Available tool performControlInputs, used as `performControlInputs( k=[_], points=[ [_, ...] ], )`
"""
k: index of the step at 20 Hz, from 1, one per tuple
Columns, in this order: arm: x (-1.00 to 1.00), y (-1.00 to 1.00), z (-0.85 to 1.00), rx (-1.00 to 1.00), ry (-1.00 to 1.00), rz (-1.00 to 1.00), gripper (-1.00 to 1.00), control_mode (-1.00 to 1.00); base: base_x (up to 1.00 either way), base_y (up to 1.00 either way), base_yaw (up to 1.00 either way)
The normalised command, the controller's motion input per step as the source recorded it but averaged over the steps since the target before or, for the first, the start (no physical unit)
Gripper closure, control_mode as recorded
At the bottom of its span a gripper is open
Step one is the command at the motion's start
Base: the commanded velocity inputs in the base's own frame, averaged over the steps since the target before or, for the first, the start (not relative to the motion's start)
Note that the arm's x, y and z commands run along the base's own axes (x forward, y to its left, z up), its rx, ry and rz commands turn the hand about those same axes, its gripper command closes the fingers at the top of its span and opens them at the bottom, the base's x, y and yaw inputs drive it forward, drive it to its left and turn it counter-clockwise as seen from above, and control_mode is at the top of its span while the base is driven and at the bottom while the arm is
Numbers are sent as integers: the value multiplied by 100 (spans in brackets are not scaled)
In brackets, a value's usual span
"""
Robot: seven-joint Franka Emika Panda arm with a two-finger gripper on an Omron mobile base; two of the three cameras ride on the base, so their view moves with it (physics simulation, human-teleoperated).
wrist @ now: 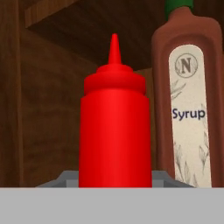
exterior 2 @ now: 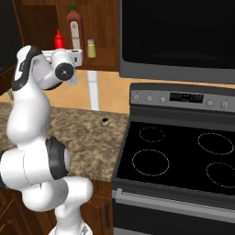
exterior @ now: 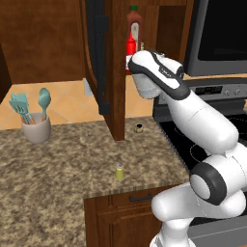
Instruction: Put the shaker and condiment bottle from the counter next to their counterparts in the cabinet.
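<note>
The all-red condiment bottle (wrist: 114, 131) stands upright between my fingertips, with my gripper (wrist: 114, 180) shut on its lower body. It is inside the open cabinet (exterior: 116, 96), just left of the tall red-brown syrup bottle (wrist: 188, 96) with a green cap. From the right base view the condiment bottle (exterior 2: 59, 40) sits beside the tall bottle (exterior 2: 73, 28), and a slim yellowish shaker (exterior 2: 92, 48) stands further right on the same shelf. The stubby yellow-green shaker (exterior: 119, 171) stands on the granite counter (exterior: 58, 164) near its front edge.
The cabinet door (exterior: 99, 58) hangs open to the left of my arm. A tiny dark jar (exterior: 139, 128) sits on the counter by the stove (exterior 2: 183, 156). A grey utensil holder (exterior: 36, 129) with teal tools stands at the back left.
</note>
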Motion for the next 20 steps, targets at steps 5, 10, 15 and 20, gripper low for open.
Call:
performControlInputs(
  k=[5,10,15,20],
  points=[
    [20,0,-16,0,0,0,100,-100,0,0,0],
    [25,0,-1,0,0,0,100,-100,0,0,0],
    [23,0,-2,0,0,0,100,-100,0,0,0],
    [23,0,-7,0,0,0,100,-100,0,0,0]
  ],
)
